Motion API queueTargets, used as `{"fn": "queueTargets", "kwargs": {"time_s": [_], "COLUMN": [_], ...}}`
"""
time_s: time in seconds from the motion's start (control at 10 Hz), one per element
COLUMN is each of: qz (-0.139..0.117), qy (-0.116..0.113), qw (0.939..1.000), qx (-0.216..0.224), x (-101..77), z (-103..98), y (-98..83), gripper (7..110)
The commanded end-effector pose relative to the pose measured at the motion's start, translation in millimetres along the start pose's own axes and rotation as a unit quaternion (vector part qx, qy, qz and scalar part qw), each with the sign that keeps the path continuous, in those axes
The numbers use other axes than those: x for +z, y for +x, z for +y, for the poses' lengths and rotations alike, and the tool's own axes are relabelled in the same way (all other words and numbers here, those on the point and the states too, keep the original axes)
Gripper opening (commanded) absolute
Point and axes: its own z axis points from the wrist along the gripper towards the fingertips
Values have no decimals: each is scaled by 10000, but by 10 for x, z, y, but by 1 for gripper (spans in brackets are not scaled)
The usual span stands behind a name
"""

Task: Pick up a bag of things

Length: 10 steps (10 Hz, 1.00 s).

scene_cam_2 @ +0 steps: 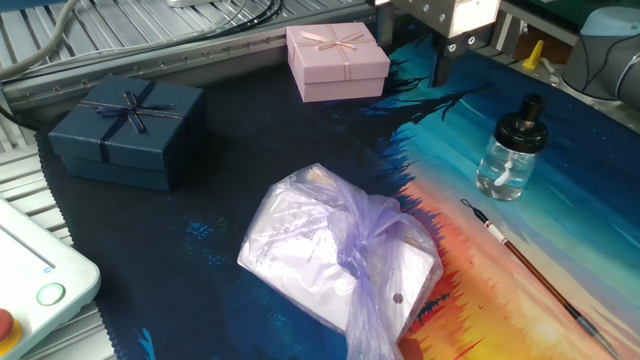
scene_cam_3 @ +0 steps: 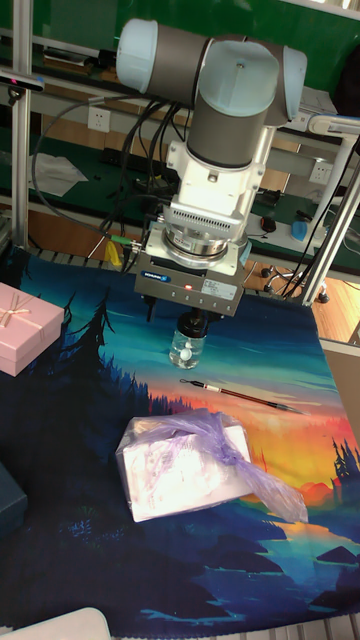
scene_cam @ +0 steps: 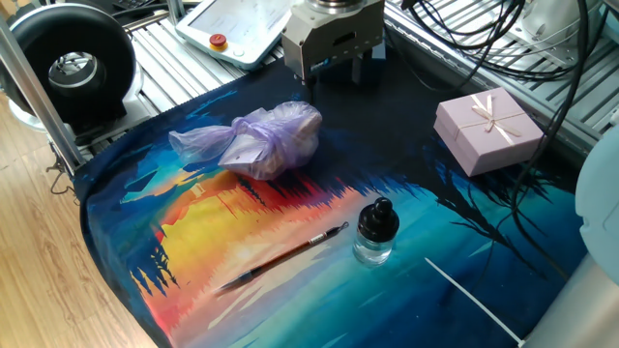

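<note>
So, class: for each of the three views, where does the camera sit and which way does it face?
One fixed view: high, past the painted cloth's sunset end; bag of things central, claw at top.
The other fixed view: low beside the bag, facing the pink box; claw fingers at top.
Tall fixed view: low, facing the arm head-on.
All share the bag and ink bottle.

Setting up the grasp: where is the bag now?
In one fixed view, the bag lies left of centre on the painted cloth, apart from the raised pincer.
</note>
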Motion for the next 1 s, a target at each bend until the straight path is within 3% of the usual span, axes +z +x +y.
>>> {"fn": "queueTargets", "kwargs": {"time_s": [0.0,0.9], "qz": [47,-31], "qy": [-58,-114], "qw": [10000,9999], "qx": [53,23], "x": [-11,-12], "z": [27,55], "y": [25,-14], "gripper": [7,7]}}
